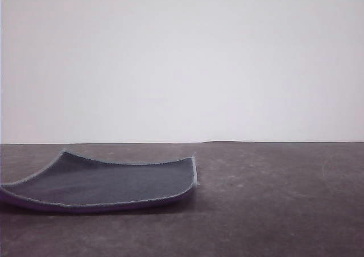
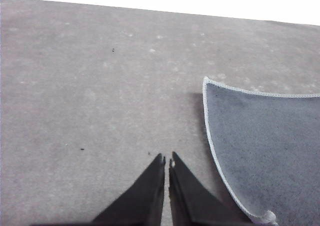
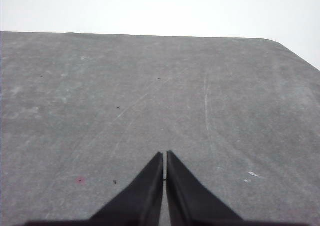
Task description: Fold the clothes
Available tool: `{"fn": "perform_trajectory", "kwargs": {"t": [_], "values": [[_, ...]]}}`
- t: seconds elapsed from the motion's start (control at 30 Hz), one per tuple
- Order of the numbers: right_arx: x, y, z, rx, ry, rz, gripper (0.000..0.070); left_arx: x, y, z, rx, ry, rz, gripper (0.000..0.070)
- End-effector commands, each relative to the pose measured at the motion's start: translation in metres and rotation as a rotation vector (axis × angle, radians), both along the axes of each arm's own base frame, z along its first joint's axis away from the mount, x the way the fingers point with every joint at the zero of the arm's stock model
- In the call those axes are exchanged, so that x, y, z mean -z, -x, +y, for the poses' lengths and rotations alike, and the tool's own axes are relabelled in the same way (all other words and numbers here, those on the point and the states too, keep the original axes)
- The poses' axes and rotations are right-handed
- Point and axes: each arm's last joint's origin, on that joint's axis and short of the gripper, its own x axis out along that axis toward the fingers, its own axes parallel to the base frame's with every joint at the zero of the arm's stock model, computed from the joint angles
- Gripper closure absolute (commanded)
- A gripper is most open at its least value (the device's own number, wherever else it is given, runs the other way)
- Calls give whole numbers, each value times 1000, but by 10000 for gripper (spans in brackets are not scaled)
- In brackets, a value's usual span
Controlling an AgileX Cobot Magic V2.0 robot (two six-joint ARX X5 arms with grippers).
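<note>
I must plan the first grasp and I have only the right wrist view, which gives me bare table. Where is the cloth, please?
Observer: In the front view the cloth lies on the left part of the table, dark grey-blue face up.
Operator: Is it lying flat?
Observer: No. Its far corners curl upward, and a purple underside shows along the near edge.
Operator: Is the left gripper near it?
Observer: Yes. In the left wrist view the left gripper is beside the cloth's stitched edge, not touching it, over bare table.
Operator: Are its fingers open?
Observer: They look shut, tips almost together, holding nothing.
</note>
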Motion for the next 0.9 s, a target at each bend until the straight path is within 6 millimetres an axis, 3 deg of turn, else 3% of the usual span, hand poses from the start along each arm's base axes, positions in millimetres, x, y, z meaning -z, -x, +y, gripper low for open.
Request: {"fn": "perform_trajectory", "kwargs": {"t": [0.0, 0.87], "values": [[1, 0, 0, 7, -10, -3, 694, 7, -1, 0, -1, -10, 28, 700], [1, 0, 0, 6, -29, -3, 694, 5, -1, 0, -1, -10, 9, 700]]}}
